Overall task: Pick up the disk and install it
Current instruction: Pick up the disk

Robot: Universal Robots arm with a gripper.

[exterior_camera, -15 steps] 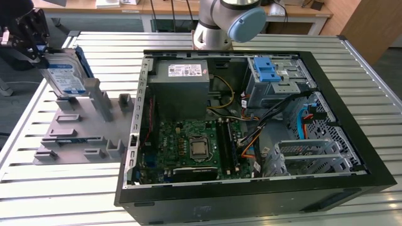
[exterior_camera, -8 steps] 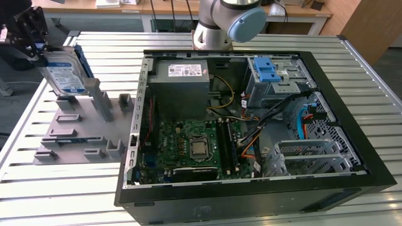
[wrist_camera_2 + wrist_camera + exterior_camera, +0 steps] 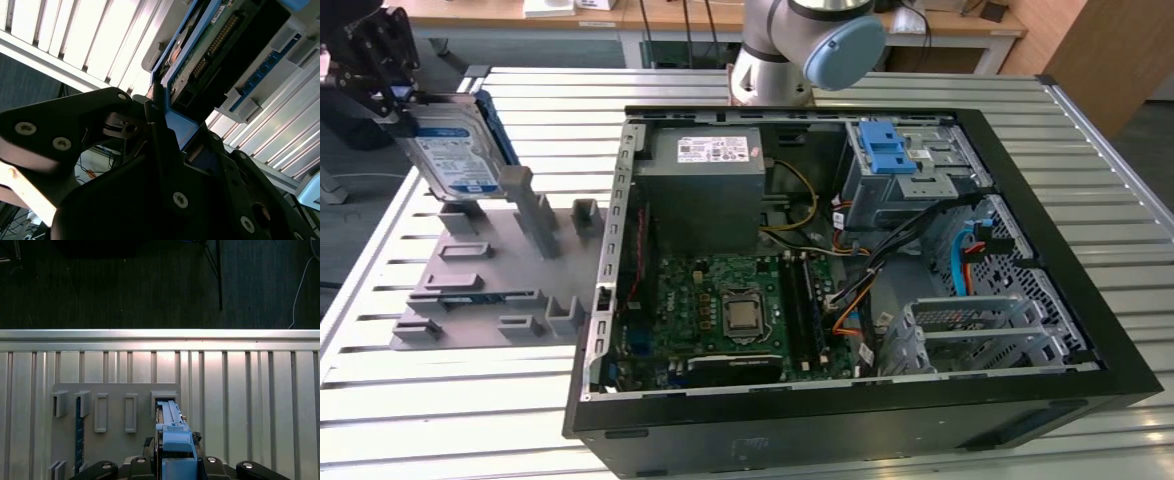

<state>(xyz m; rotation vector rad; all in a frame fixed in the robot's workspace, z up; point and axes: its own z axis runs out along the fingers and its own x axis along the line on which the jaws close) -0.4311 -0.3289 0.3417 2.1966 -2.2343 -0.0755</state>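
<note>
The hand (image 3: 396, 104) hides the upper end of the disk (image 3: 455, 160).

The gripper (image 3: 396, 100) hangs over the table's (image 3: 454, 420) far corner on the exterior view's left, fingers clamped on the disk's (image 3: 454, 150) top end, with the arm (image 3: 807, 45) rising at the far edge.

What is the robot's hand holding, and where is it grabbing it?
The hand is shut on the disk, gripping it by its upper end. The disk stands upright at the grey holder.

labels on disk (image 3: 454, 158) and power supply (image 3: 704, 195); print unreadable.
</note>
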